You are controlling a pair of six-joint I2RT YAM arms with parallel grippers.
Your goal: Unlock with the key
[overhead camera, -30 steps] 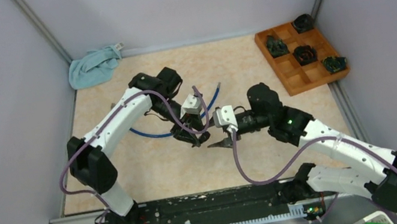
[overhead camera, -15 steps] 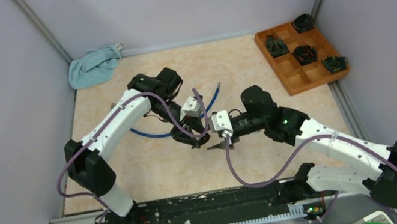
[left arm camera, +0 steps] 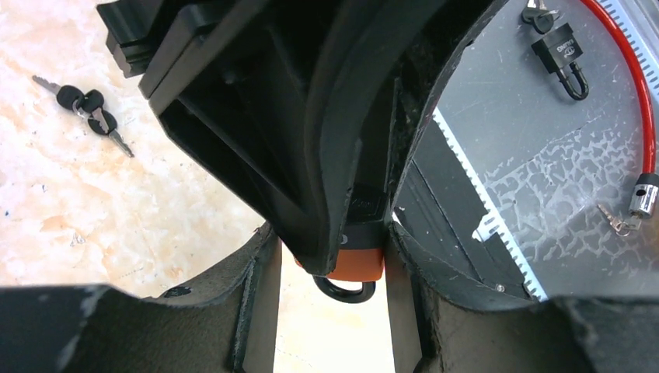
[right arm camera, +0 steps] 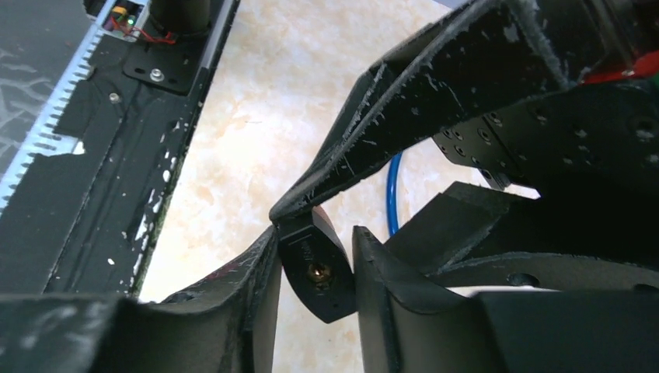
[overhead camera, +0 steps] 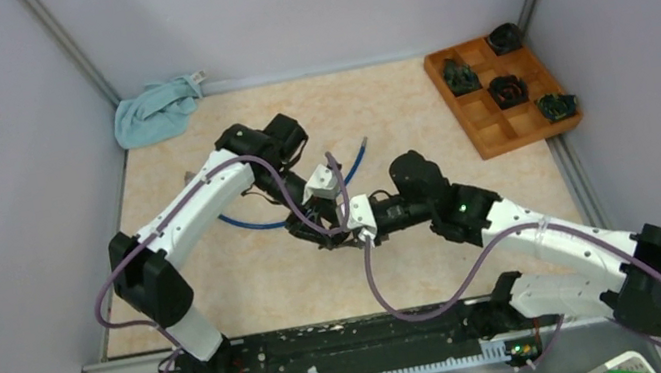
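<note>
A padlock (left arm camera: 353,264) with an orange body, a black base and a black shackle hangs between the tips of my left gripper (left arm camera: 330,256), which is shut on it above the table. In the right wrist view its black underside with the brass keyhole (right arm camera: 317,270) sits between the jaws of my right gripper (right arm camera: 315,256). Those jaws are closing: the lock touches both fingers. In the top view the left gripper (overhead camera: 325,235) and the right gripper (overhead camera: 348,237) meet at mid-table. A bunch of black-headed keys (left arm camera: 92,105) lies loose on the table, held by neither gripper.
A blue cable (overhead camera: 241,224) curves on the table behind the left arm. A teal cloth (overhead camera: 154,112) lies at the back left. A wooden tray (overhead camera: 492,134) with dark items stands at the back right. Another padlock (left arm camera: 561,48) and a red cable (left arm camera: 633,101) lie on the grey surface.
My right gripper was already near the left gripper's tips and has moved only a little, closing further, and its jaws now stand around the padlock's base. The left arm has barely moved.
</note>
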